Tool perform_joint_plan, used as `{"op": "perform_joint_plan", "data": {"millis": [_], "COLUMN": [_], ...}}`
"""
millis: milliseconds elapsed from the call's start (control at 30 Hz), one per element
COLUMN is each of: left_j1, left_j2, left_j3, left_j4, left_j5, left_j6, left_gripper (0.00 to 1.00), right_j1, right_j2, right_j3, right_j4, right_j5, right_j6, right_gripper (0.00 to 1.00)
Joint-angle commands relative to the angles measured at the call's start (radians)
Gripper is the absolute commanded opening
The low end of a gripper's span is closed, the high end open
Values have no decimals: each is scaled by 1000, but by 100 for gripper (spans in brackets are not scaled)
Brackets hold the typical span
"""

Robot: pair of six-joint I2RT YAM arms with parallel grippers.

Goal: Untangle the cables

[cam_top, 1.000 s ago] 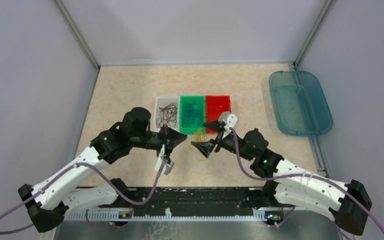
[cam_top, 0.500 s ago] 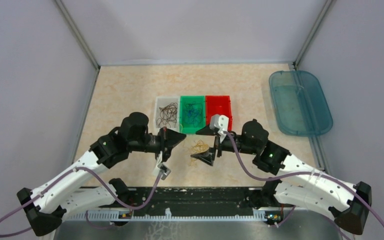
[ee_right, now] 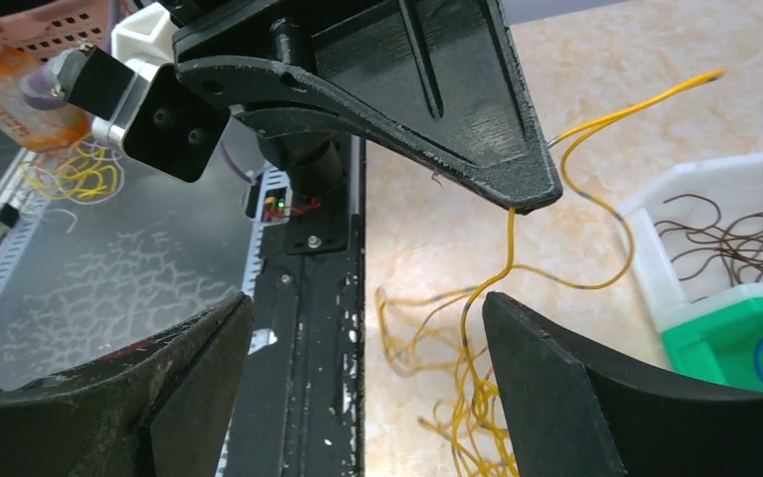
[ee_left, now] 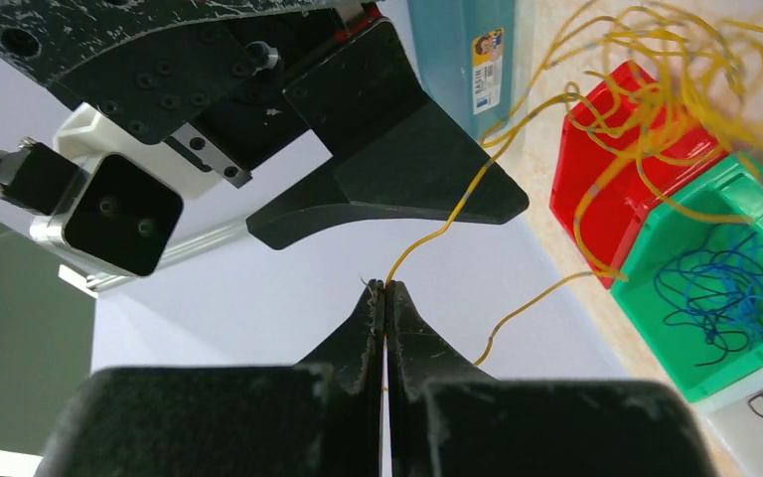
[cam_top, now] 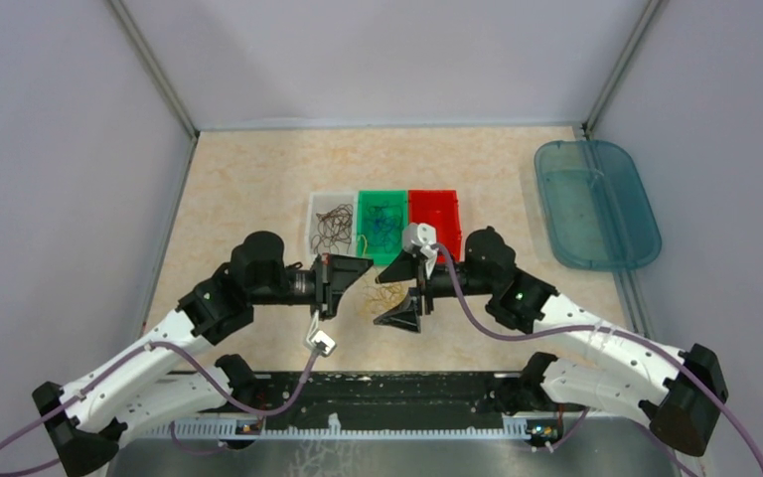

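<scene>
Before the bins [cam_top: 383, 194], left pincer [ee_left: 384, 288] level, tight on the cables [ee_left: 671, 75].

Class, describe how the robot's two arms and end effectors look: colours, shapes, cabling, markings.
The left arm and right arm have white link shells with black joints; each carries a looping purple cable and a small green light. The left end effector and right end effector have scuffed black triangular fingers.

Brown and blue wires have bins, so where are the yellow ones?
In the top view, the yellow wires sit centrally on the near side of the green bin, one strand pinched in the left claw.
</scene>
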Motion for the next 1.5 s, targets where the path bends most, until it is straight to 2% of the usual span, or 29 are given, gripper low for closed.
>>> {"op": "perform_joint_plan", "data": {"millis": [0,100,200,367,433,533,767,867,1000,1200,1467], "left_j1": [-5,-4,-5,-4,-5,-6,-4,-6,-4,-5,-6], "left_j2": [-21,-21,-18,-11,-8,-4,-1,1,7,28,92], "left_j3": [-5,-4,-4,-4,-2,-1,-12,-18,-18,-26,-18], "left_j4": [43,46,59,91,93,103,131,137,147,197,322], "left_j5": [50,50,51,40,29,12,-17,-15,-17,-26,-36], "left_j6": [59,68,80,96,105,108,118,135,158,174,191], "left_gripper": [0,0,0,0,0,0,0,0,0,0,0], "right_j1": [-13,-12,-13,-13,-12,-13,-24,-28,-36,-38,-35], "right_j2": [16,54,86,113,112,112,53,32,7,26,207], "right_j3": [57,52,24,-66,-89,-97,-185,-213,-227,-226,-257], "right_j4": [127,196,289,569,627,625,675,700,686,775,1066], "right_j5": [-87,-136,-157,-182,-179,-173,-146,-135,-132,-131,-158], "right_j6": [62,122,193,310,335,353,423,442,452,510,704], "right_gripper": [85,75,74,42,38,33,34,41,45,42,31]}}
